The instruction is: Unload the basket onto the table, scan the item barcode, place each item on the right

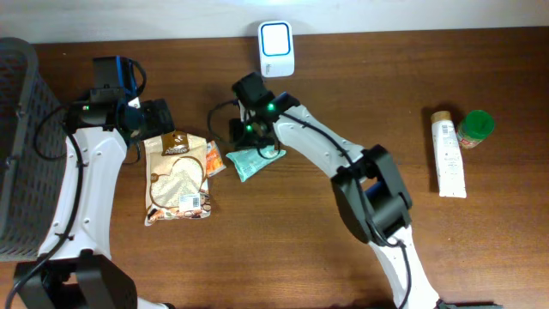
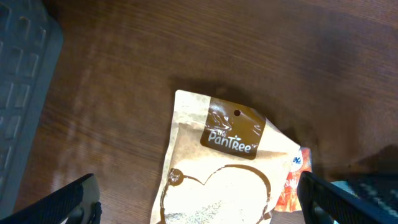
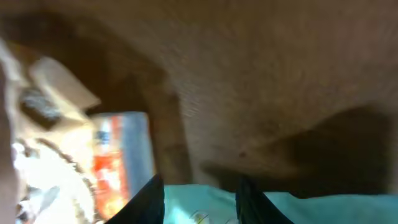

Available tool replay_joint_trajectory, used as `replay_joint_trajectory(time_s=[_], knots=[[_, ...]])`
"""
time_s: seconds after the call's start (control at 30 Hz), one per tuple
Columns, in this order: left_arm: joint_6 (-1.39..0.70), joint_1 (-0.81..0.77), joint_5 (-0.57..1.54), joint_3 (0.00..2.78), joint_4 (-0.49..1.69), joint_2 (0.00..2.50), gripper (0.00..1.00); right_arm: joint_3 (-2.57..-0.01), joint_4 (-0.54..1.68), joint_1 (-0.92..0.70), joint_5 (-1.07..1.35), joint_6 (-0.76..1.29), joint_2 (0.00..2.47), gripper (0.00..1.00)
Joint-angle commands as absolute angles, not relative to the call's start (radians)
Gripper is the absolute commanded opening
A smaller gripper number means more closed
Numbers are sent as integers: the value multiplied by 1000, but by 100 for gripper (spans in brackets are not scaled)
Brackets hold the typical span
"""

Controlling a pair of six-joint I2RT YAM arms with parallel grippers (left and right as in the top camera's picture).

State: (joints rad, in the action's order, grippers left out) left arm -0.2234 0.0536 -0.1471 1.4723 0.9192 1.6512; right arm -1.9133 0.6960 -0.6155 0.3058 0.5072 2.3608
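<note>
On the bench (image 1: 360,77), the teal packet (image 1: 250,161) lies near the middle, a little in front of the white scanner (image 1: 276,47) that stands at the far edge.

1. Right arm: the right fingers (image 3: 247,202) are positioned directly over the teal packet. In the right wrist view, 2 dark fingers stand a narrow gap apart with the packet's teal surface showing between them. That view is blurred, so I cannot tell whether they are pressing on the packet or only straddling it.
2. Left arm: the left fingers (image 2: 68,202) are spread fully apart and hold nothing. They hang above the top end of the brown pouch (image 1: 177,176), which lies flat with its "PanTree" label facing up.
3. Adjacent items: an orange packet (image 1: 214,159) lies between the brown pouch and the teal packet, touching the pouch's right edge.
4. Other items: a white tube (image 1: 448,154) and a green-lidded jar (image 1: 474,127) rest side by side at the right of the bench, well apart from both arms. A dark basket (image 1: 21,146) occupies the left edge.
</note>
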Motion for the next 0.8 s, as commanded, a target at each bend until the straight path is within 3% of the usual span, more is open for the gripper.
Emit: replay_joint_trajectory(time_s=[0.0, 0.27, 0.43, 0.77], knots=[[-204, 55, -155, 1487, 918, 1647, 99, -1912, 719, -640, 326, 534, 2380, 32], [-204, 55, -155, 1487, 917, 1647, 99, -1948, 945, -619, 355, 422, 2334, 33], [-204, 55, -155, 1487, 918, 1647, 99, -1967, 1156, -580, 207, 363, 2307, 33], [-204, 55, -155, 1487, 917, 1647, 99, -1976, 1255, -440, 156, 266, 2127, 30]])
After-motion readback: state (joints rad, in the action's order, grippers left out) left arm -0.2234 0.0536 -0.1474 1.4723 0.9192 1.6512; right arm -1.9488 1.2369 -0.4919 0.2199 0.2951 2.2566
